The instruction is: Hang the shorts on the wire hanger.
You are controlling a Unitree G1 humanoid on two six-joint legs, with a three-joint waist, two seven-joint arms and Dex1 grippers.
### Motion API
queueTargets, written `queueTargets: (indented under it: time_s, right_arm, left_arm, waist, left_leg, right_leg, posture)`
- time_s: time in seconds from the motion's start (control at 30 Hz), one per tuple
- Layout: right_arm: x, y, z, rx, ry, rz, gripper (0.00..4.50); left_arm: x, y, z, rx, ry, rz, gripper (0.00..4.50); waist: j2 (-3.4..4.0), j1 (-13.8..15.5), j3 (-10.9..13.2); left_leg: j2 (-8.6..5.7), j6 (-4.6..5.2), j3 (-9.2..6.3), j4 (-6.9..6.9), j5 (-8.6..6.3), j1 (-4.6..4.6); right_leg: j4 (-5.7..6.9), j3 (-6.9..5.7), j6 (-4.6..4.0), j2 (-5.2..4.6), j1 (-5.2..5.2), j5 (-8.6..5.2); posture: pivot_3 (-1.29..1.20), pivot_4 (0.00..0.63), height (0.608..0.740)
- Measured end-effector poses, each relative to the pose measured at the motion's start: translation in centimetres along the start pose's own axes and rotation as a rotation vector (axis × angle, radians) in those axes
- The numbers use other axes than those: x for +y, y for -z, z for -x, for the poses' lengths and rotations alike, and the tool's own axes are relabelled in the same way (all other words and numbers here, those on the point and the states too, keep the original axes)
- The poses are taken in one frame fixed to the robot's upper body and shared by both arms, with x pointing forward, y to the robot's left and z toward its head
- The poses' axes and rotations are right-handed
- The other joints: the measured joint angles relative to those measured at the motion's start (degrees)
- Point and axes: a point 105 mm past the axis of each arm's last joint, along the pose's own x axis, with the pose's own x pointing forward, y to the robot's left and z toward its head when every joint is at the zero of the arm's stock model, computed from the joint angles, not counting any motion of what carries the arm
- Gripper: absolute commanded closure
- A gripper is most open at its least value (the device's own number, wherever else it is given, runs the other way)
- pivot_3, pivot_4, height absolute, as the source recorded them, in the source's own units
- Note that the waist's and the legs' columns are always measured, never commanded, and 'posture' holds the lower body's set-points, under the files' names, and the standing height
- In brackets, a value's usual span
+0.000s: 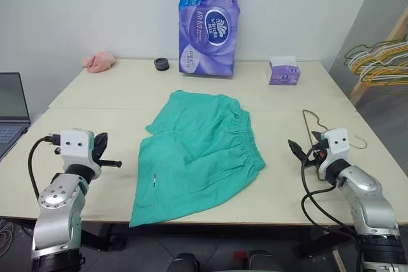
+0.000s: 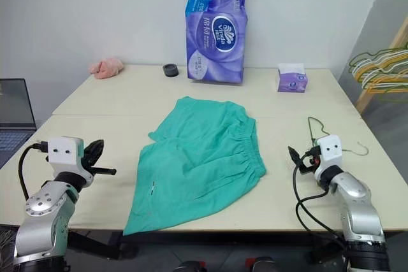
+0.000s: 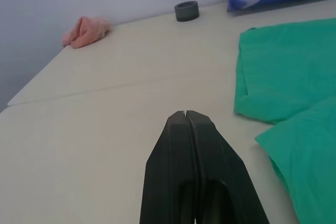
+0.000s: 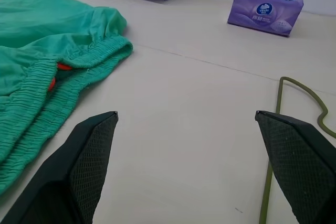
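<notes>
Nearest the camera sit the two tools, one at each front corner of the bench [image 1: 127, 81], with nothing in either. On the robot's left, the left tool [image 1: 118, 164] has its fingers pressed together, tips pointing level toward the back of the bench. On the robot's right, the right tool [image 2: 292, 155] stands at its widest, jaws well apart and empty.

What the coming move turns on is the wire hanger [image 4: 277, 145]. It lies flat on the bench just beside the right tool, on its outer side, with one wire arm running past the outer finger in the right wrist view. Its long axis runs roughly away from the robot, and the hook curls outward toward the bench's right edge. My judgement is that the right arm is plainly the nearer one to pick it up.

Between the two tools lie the shorts, spread flat. Their gathered waistband faces the right tool, and their legs trail toward the left tool and the front edge. Their long axis runs diagonally, from far to near-left.
</notes>
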Motion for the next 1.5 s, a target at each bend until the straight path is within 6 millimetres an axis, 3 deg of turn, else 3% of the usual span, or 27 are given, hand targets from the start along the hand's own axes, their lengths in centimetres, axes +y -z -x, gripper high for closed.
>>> queueTargets:
  time_s: [0.3,0.63,0.8,0.9,1.07,1.17,1.4,1.5]
  right_arm:
    - [0.3,0.1,-0.2,-0.001,-0.031,0.011,0.02]
    - [1.2,-1.0,-0.3,-0.014,-0.149,0.131,0.02]
    - [3.8,-1.8,1.0,-0.008,-0.37,0.326,0.0]
    - [5.3,-1.9,1.9,-0.002,-0.491,0.41,0.0]
    - [6.9,-0.1,4.8,0.113,-0.727,0.575,0.0]
    - [7.5,0.5,5.5,0.13,-0.789,0.618,0.0]
    - [8.4,0.3,5.8,0.109,-0.837,0.664,0.0]
    - [8.3,0.4,5.7,0.111,-0.832,0.687,0.0]
  left_arm:
    - [0.0,-0.1,0.1,-0.003,-0.017,-0.024,4.5]
    - [-2.8,-0.2,-0.5,-0.01,0.136,-0.025,4.5]
    - [-6.1,-0.4,1.5,0.002,0.479,-0.032,3.1]
    - [-7.0,-0.4,2.6,0.047,0.634,-0.058,2.25]
    - [-9.8,1.0,7.1,0.292,1.073,-0.127,0.91]
    - [-11.5,1.9,8.0,0.34,1.181,-0.152,0.03]
    - [-12.0,3.5,6.5,0.376,1.154,-0.255,0.03]
    - [-12.0,4.1,6.4,0.378,1.163,-0.273,0.61]
  waist:
    - [0.14,0.0,0.1]
    - [0.17,-0.1,0.1]
    - [0.3,-0.2,0.2]
    - [0.37,-0.3,0.3]
    - [0.46,-0.5,0.5]
    - [0.61,-0.5,0.7]
    - [0.4,-0.9,1.0]
    - [0.39,-1.4,1.0]
  left_leg:
    - [-0.01,0.0,0.0,0.0,0.0,0.0]
    - [0.0,0.0,0.02,-0.01,0.0,-0.01]
    - [0.04,0.0,0.05,-0.03,0.0,-0.03]
    - [0.04,0.01,0.06,-0.03,0.0,-0.03]
    - [0.06,0.02,0.13,-0.05,-0.01,-0.03]
    - [0.1,0.03,0.13,-0.04,-0.02,-0.01]
    - [0.12,0.03,0.11,-0.04,-0.02,-0.03]
    - [0.13,0.03,0.09,-0.04,-0.02,-0.03]
  right_leg:
    - [-0.01,0.01,0.0,0.0,0.01,0.0]
    - [-0.03,0.01,0.0,0.0,-0.01,0.0]
    - [-0.06,-0.02,-0.02,0.01,0.0,-0.02]
    - [-0.1,-0.02,-0.01,0.01,0.02,-0.03]
    - [-0.22,-0.02,-0.03,0.01,0.06,-0.05]
    - [-0.22,-0.04,-0.03,0.02,0.08,-0.06]
    - [-0.23,-0.03,-0.03,0.04,0.07,-0.05]
    - [-0.21,-0.05,-0.03,0.04,0.06,-0.05]
  posture:
    - [0.05,0.045,0.74]
    - [0.0,0.031,0.74]
    - [-0.02,0.03,0.74]
    - [-0.03,0.029,0.74]
    - [-0.06,0.032,0.74]
    - [-0.07,0.034,0.74]
    - [-0.09,0.037,0.74]
    - [-0.1,0.036,0.74]
